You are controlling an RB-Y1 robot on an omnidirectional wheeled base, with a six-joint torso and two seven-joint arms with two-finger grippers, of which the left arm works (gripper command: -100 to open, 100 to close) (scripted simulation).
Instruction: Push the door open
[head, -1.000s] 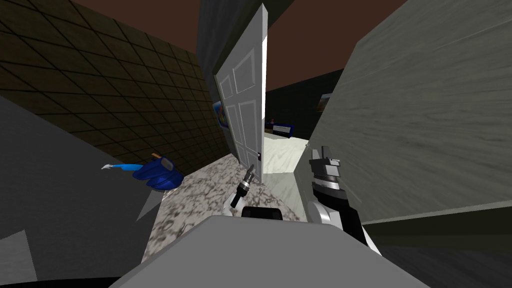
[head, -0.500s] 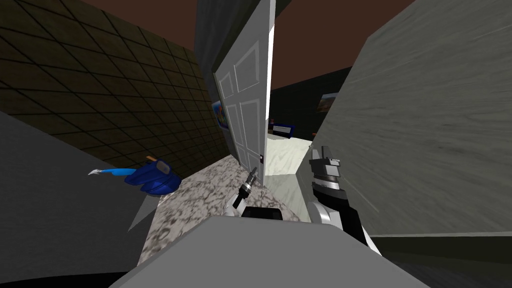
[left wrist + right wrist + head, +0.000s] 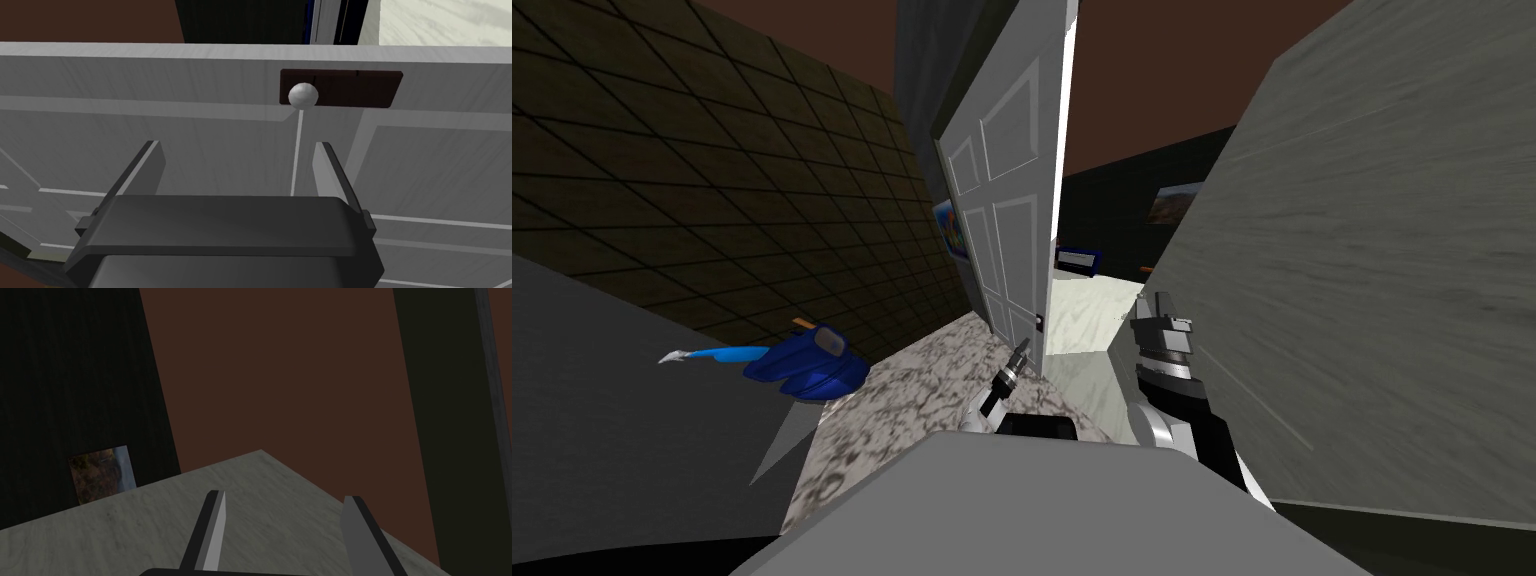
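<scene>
While the left gripper [image 3: 1020, 350] is reaching wide-open toward the door [image 3: 1007, 230], the right gripper [image 3: 1162, 303] is pointing up right of it, equally wide. The left wrist view is showing the door's knob [image 3: 303, 95].

Left wall [image 3: 712, 180] was dark, gridded in square tiles, with a small bright picture [image 3: 948, 225] at its far end. A plain grey surface [image 3: 612, 420] sat below it at near left, with a blue object [image 3: 807, 362] with a light-blue handle at its edge. Near floor [image 3: 912, 390] was mottled grey-white, marble pattern. Far floor [image 3: 1092, 310] was pale cream and brighter lit. Right wall [image 3: 1372, 280] was grey with streaky grain. Ceiling [image 3: 1152, 80] was dull brown. Far wall [image 3: 1112, 210] was near-black and carried a landscape picture [image 3: 1174, 205]. A blue box-like unit [image 3: 1075, 259] with a white front stood against it. Near side was dim overall.
</scene>
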